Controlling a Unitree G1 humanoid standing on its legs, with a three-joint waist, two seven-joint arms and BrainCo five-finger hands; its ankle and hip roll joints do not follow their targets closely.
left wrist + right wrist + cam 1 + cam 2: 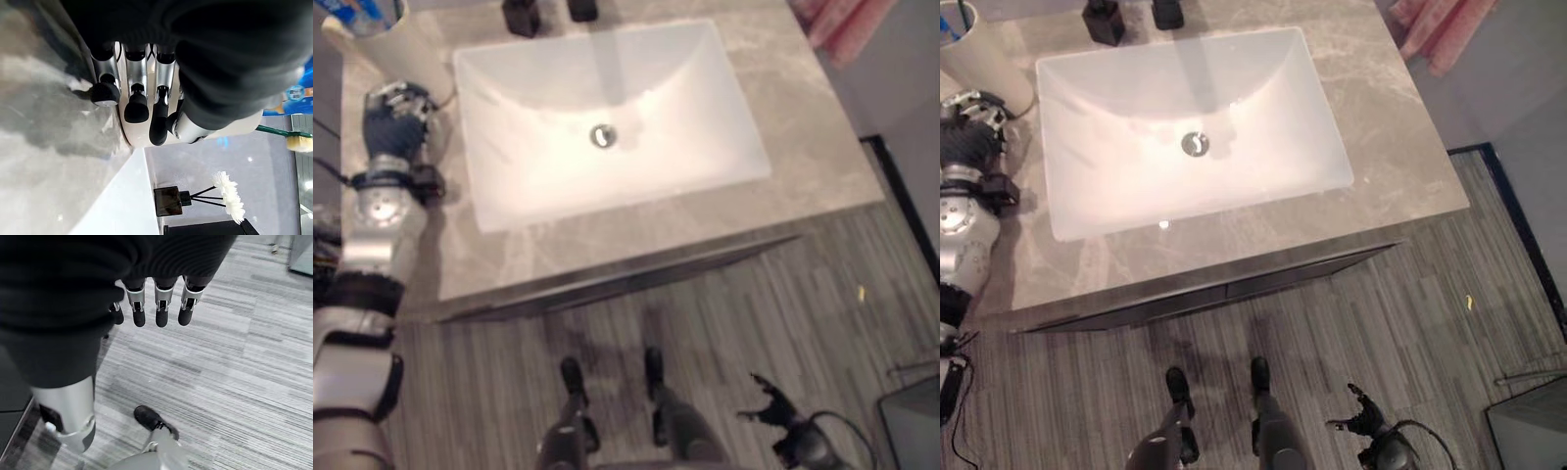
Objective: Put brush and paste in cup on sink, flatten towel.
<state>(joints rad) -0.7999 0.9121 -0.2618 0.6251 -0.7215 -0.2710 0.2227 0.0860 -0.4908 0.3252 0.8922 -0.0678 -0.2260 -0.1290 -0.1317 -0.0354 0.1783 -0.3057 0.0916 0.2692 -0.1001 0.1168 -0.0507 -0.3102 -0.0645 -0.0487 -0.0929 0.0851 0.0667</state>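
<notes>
Cup [389, 44]: we see it upright on the bench [803, 127] at about ten o'clock from the sink [607, 117], at the far left corner.
Paste [298, 93]: we see its blue end in the cup's mouth.
Brush [293, 138]: its green handle and pale bristle head stick out of the cup, beside the paste.
Left hand [396, 113]: moving over the bench at nine o'clock of the sink, just beside the cup; in its wrist view the fingers [137, 105] bend loosely against the cup's white wall, and we cannot tell whether they clasp it.
Right hand [773, 406]: hanging low over the grey striped floor [754, 313] at about five o'clock from the sink, fingers spread apart, holding nothing.
Towel [847, 24]: pink cloth at about two o'clock, past the bench's far right corner.
Dark bottle [521, 17]: at about eleven o'clock behind the sink, with a white flower on dark stems in the left wrist view.
</notes>
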